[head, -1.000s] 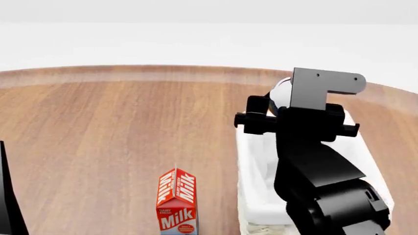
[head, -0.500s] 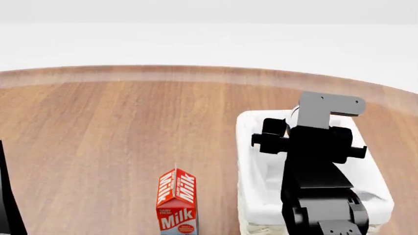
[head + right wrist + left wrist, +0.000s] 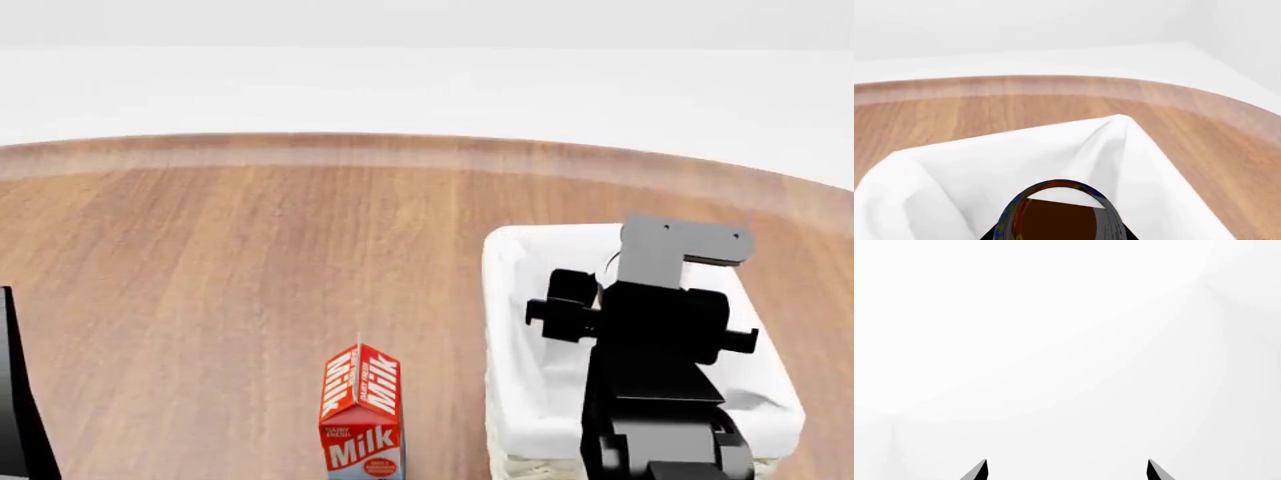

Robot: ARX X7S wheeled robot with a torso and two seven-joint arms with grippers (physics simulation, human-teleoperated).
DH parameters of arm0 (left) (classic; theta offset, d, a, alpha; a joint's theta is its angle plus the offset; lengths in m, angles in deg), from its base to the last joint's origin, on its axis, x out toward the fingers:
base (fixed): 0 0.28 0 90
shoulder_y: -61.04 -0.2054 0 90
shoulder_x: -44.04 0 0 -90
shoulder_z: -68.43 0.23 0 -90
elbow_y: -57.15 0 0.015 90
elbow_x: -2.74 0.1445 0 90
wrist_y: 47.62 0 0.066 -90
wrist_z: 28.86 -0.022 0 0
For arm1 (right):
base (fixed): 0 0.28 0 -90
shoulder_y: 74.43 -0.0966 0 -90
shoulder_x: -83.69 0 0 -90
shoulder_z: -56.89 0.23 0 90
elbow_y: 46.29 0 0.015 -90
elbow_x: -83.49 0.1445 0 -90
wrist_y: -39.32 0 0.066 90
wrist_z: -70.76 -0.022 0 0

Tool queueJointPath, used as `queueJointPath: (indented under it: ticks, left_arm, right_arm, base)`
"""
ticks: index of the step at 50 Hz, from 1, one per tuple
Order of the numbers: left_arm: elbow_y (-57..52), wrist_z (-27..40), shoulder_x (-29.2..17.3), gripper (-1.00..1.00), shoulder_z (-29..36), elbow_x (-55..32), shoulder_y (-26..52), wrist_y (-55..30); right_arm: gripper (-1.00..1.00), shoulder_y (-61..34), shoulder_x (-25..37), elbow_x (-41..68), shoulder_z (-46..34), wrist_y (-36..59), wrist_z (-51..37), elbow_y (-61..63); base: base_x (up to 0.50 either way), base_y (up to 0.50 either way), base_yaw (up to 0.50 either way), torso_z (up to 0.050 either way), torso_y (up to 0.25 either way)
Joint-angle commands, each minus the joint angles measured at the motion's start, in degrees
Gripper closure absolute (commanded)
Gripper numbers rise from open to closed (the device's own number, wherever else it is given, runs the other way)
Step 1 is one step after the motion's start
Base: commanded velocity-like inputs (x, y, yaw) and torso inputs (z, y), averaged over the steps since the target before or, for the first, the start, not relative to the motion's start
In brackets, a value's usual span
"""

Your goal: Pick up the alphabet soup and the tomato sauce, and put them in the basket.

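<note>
Alphabet soup (image 3: 1061,212) sits clamped in the right gripper (image 3: 1057,232), blue-edged can rim up close to the wrist camera, lowered inside the basket (image 3: 514,260). White liner walls rise around the hand. Milk carton (image 3: 360,410) stands off to its left. Left gripper (image 3: 1066,470) fingers spread apart, holding nothing.

Right claw (image 3: 627,275) hidden behind its own arm, grip unclear. Can (image 3: 1061,212) beneath it cut off, label unreadable. Left claw (image 3: 1066,471): tips only.
</note>
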Motion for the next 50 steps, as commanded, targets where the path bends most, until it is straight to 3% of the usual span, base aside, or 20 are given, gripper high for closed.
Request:
queueJointPath:
  ticks: [1,20,21,38,42,50]
  left_arm:
    - [0.0,0.1,0.0,-1.00,0.0,0.0,-0.2,0.0]
    - [0.0,0.2,0.0,-1.00,-0.4,-0.5,-0.7,0.3]
    - [0.0,0.2,0.0,-1.00,-0.3,-0.4,-0.6,0.3]
    - [0.0,0.2,0.0,-1.00,-0.2,-0.5,-0.5,0.2]
    - [0.0,0.1,0.0,-1.00,-0.1,-0.3,-0.5,0.1]
    - [0.0,0.3,0.0,-1.00,0.1,-0.3,-0.8,0.4]
  right_arm:
    - [1.00,-0.3,-0.2,-3.4,0.4,0.4,0.5,0.7]
    - [1.00,-0.5,-1.2,-4.8,2.0,-0.7,1.5,-2.1]
    - [-1.00,-0.5,-1.2,-5.0,2.0,-0.6,1.5,-2.1]
    - [-1.00,0.7,2.3,-4.5,2.3,4.2,-1.2,9.3]
    - [-1.00,1.5,5.6,-3.5,1.8,8.6,-2.9,19.3]
    - [-1.00,3.1,17.6,3.5,1.4,22.6,-6.9,51.1]
  base:
    - [0.00,0.00,0.00,0.000,0.000]
    - [0.00,0.00,0.00,0.000,0.001]
    - [0.00,0.00,0.00,0.000,0.000]
    - [0.00,0.00,0.00,0.000,0.000]
    - [0.00,0.00,0.00,0.000,0.000]
    - [0.00,0.00,0.00,0.000,0.000]
